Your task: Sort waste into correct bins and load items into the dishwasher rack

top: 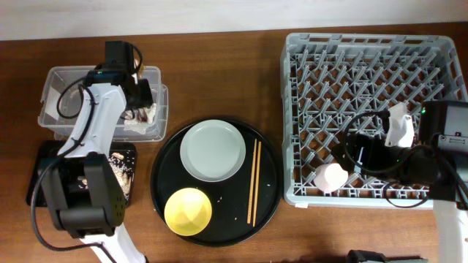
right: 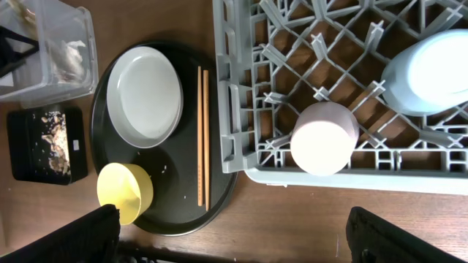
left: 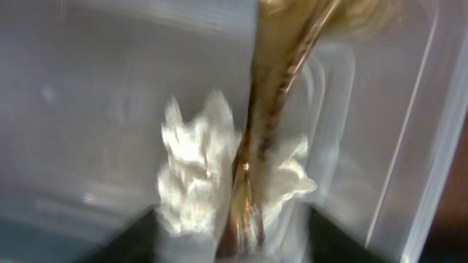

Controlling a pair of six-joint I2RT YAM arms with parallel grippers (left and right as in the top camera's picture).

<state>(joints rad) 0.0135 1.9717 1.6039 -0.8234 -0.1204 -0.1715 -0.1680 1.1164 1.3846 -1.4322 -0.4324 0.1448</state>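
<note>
1. Overhead:
   - L arm reaches over the clear tub (top: pixel 55 80), with the left gripper (top: pixel 139 95) down inside its right end. That fits, as I judge dry rubbish belongs there.
   - The small black tray (top: pixel 36 172) sits just in front of the tub and holds the food scraps (top: pixel 121 172), so wet waste is kept apart from dry.
   - The round black tray (top: pixel 164 175) is mid-table. It carries the grey plate (top: pixel 213 150), the yellow bowl (top: pixel 188 210) and the chopsticks (top: pixel 254 183), which lie straight beside the plate. None of these is in the rack yet.
   - The dishwasher rack (top: pixel 351 196) is at right, with the pink cup (top: pixel 330 177) in a front cell.
   - R arm (top: pixel 446 168) hangs over the rack's right side.

2. Left wrist:
   - Heavy blur.
   - The wrapper strip (left: pixel 267 124) runs lengthwise through the frame.
   - The tissue (left: pixel 194 175) is bunched round the strip's lower part.
   - Pale tub walls show on all sides, so both are inside the tub.
   - The dark finger tips at the bottom edge stand apart with the waste between them. They are opening to let it go.

3. Right wrist:
   - The right gripper (right: pixel 230 223) has its fingers at the far bottom corners, spread wide, w/ nothing between.
   - The light-blue cup (right: pixel 428 66) sits in a rack cell, and the pink cup is nearer the front.
   - Judgement: the cups are done, and the plate, bowl and chopsticks are left. The plate probably has to stand on edge between pegs.
</note>
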